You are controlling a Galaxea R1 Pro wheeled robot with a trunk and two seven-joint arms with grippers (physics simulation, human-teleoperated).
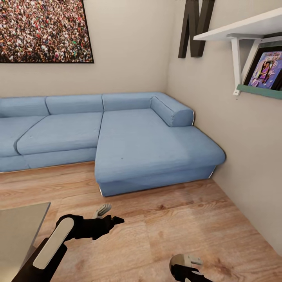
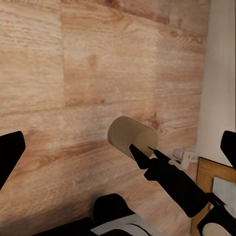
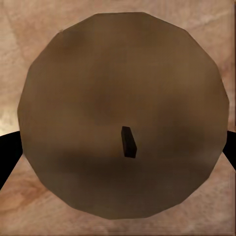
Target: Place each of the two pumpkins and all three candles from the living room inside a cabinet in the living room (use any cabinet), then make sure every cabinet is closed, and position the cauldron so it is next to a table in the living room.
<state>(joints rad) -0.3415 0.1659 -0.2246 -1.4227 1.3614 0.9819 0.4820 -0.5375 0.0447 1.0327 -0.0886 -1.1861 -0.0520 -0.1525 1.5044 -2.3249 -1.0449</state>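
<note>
My right gripper sits at the bottom edge of the head view, shut on a pale candle. The right wrist view looks at that candle end on, its dark wick in the middle and my black fingers at both sides. My left gripper hovers over the wooden floor, open and holding nothing. Its black fingers stand wide apart in the left wrist view, which also catches the candle held in the right gripper. A corner of the glass-topped table shows at lower left. The pumpkins, cabinet and cauldron are out of view.
A blue corner sofa fills the middle of the room ahead. A beige wall runs along the right, with a white shelf high up. Wooden floor lies between me and the sofa.
</note>
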